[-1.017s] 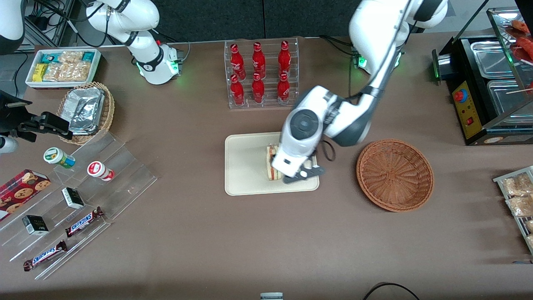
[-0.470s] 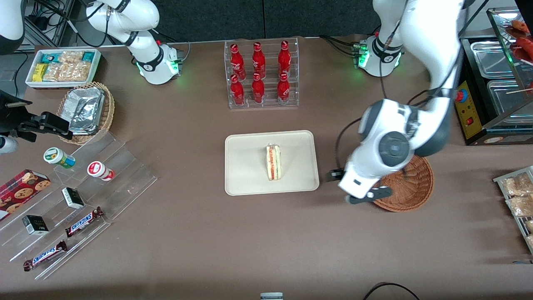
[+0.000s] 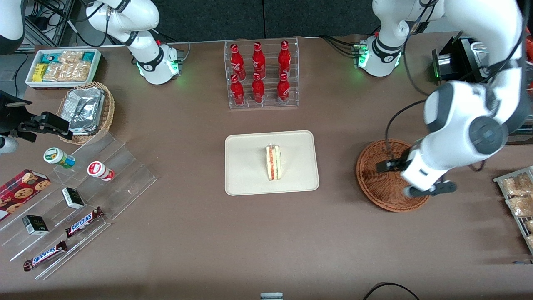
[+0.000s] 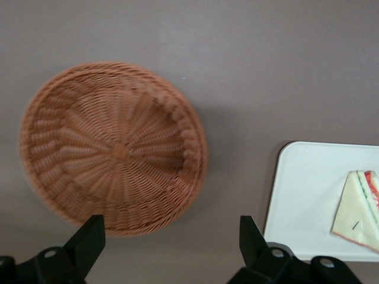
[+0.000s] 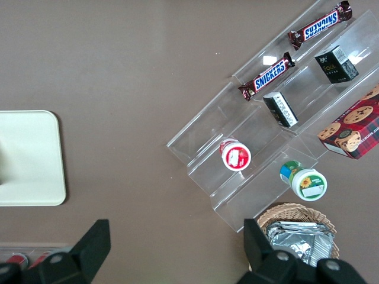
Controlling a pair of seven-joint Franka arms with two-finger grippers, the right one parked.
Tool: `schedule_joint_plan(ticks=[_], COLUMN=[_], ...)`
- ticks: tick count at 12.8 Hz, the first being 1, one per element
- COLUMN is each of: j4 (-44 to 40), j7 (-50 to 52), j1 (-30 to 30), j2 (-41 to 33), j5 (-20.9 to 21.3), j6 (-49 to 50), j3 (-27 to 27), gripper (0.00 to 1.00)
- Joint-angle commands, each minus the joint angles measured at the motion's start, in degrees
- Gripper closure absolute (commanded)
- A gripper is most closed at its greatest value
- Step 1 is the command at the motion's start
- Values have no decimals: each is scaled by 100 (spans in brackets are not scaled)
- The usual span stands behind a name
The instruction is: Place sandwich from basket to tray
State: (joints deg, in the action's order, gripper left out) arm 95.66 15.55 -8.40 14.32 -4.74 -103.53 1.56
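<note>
The sandwich [image 3: 273,162] stands on its edge in the cream tray [image 3: 245,183], its red and green filling facing up. It also shows in the left wrist view as the sandwich [image 4: 359,207] on the tray [image 4: 299,195]. The reddish-brown basket [image 3: 381,187] holds nothing and sits beside the tray, toward the working arm's end of the table. My gripper [image 3: 410,178] hangs above the basket's edge that is farthest from the front camera. In the wrist view the gripper [image 4: 170,228] is open, with only bare table and the rim of the basket [image 4: 112,148] between its fingers.
A clear rack of red bottles [image 3: 260,75] stands farther from the front camera than the tray. A black food warmer [image 3: 479,91] and a rack of snack bags [image 3: 516,196] flank the basket. An acrylic stand with candy bars [image 3: 75,208] lies toward the parked arm's end.
My gripper has left the sandwich on the tray and swung away to above the basket's edge farthest from the front camera. The sandwich has stayed put.
</note>
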Motion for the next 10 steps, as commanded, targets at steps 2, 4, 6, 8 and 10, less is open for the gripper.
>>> schedule_joint_plan(ticks=[2, 4, 6, 8, 10], j4=[445, 323, 33, -265, -337], j7=[-227, -595, -894, -983, -1325], j1=[408, 479, 480, 488, 532], j2=[-1131, -1413, -1476, -1555, -1660], j5=[-27, 366, 641, 650, 598], j6=[552, 1025, 1562, 2167, 2407], j3=[99, 99, 81, 38, -190], gripper=[0, 0, 0, 0, 0])
